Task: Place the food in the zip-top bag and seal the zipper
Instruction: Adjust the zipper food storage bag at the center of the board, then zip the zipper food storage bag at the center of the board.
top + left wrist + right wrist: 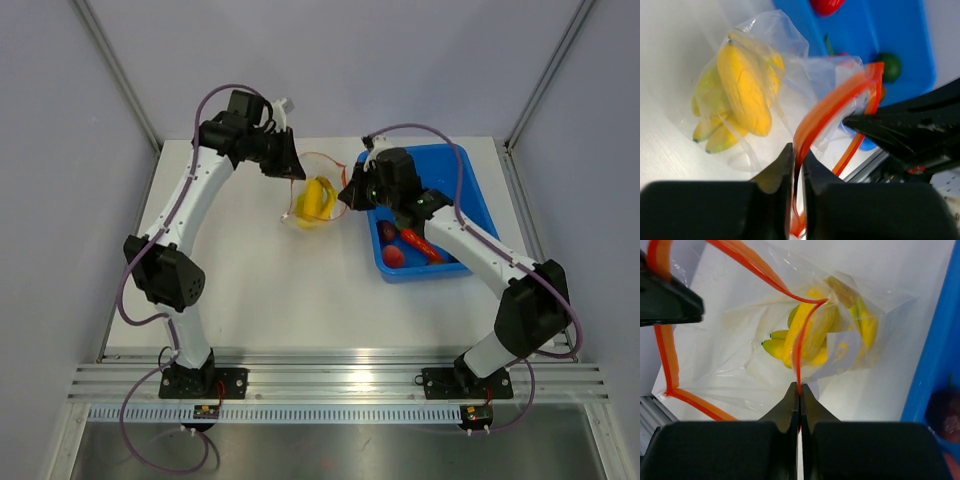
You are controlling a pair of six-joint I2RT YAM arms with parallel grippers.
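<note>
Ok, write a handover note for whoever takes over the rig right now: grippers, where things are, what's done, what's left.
Left gripper: shut on the zipper.
Right gripper: shut on the zipper too, at another spot.
Banana: inside the bag, held between both grippers, left of the blue bin.
Done: food bagged.
Left to do: the mouth gapes open; press the zipper shut along its length.

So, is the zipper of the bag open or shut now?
Open: the two sides of the zipper stand wide apart, with the banana inside the bag.
</note>
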